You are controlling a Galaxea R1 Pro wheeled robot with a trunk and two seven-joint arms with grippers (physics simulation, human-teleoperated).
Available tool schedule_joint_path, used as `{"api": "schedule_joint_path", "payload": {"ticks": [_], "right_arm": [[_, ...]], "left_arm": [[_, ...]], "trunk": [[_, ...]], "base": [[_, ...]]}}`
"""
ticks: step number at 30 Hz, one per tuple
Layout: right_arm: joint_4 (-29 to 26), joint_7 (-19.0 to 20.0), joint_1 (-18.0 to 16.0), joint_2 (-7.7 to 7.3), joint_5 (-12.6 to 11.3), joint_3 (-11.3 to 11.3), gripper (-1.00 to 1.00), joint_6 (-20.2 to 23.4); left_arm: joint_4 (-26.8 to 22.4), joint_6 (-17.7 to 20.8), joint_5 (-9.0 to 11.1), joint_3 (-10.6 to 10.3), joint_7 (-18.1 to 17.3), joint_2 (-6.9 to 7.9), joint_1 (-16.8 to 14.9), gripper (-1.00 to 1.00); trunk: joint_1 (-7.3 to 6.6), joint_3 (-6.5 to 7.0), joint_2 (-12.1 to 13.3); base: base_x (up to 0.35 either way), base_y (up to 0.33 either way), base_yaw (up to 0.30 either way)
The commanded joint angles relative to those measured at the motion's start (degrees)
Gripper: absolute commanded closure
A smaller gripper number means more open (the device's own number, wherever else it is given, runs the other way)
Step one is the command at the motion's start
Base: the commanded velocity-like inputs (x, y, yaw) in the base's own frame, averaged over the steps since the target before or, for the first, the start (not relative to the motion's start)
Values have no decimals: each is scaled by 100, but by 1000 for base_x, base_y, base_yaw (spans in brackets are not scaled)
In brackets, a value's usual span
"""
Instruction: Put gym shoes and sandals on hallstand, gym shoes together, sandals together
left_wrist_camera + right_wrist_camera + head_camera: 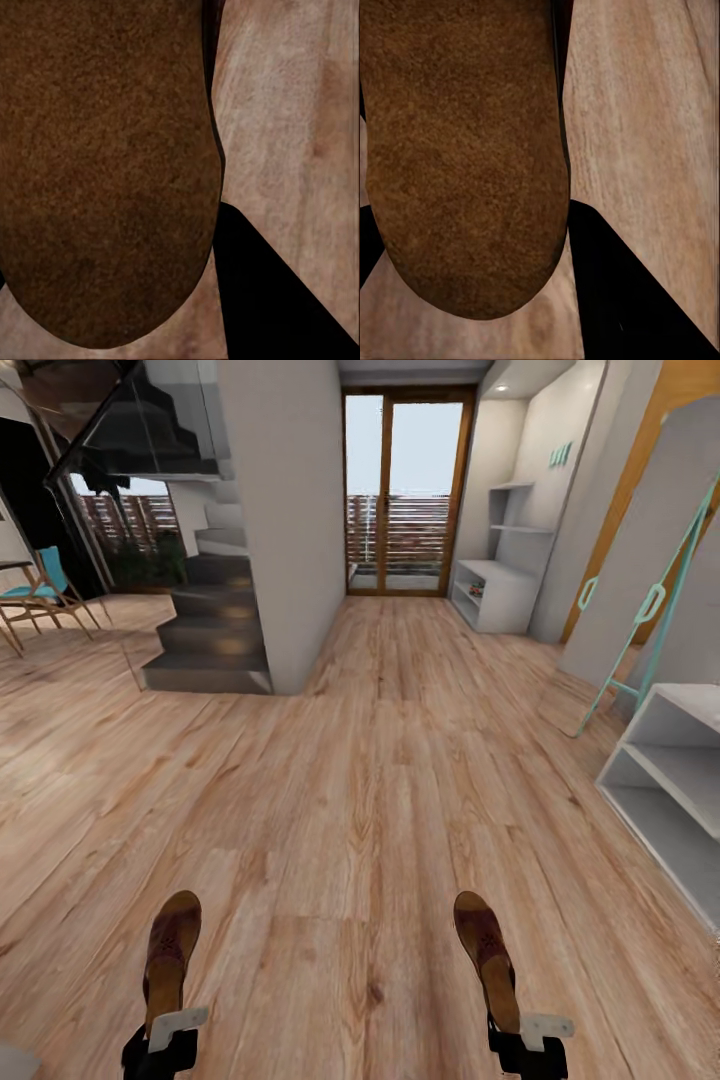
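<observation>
With a sandal gripped in the left hand [165,1028] and another in the right hand [520,1028], roll toward the far hallstand [497,593] by the glass door [403,495], keeping both soles level.

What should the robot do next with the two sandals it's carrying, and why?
Probably roll on toward the far rack by the door. Each gripper, left and right, holds a sandal above the floor, and that rack, with wall shelves above it, is still well ahead, too far to set them down.
</observation>
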Motion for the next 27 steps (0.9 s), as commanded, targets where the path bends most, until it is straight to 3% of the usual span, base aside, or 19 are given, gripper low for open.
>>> {"api": "schedule_joint_path", "payload": {"ticks": [1,8,27], "right_arm": [[5,-12,-5,2,30,-36,100,-15],[4,-12,-5,9,34,-40,100,-15],[10,-7,-5,-16,51,-36,100,-17]], "left_arm": [[0,-14,10,3,-1,0,-1,100],[0,-16,17,3,-8,0,-1,100],[7,-38,19,3,-16,0,53,100]], "trunk": [[2,-4,-1],[2,-4,-1],[2,-4,-1]], "base": [[335,0,-293],[338,0,-201],[338,0,-6]]}}
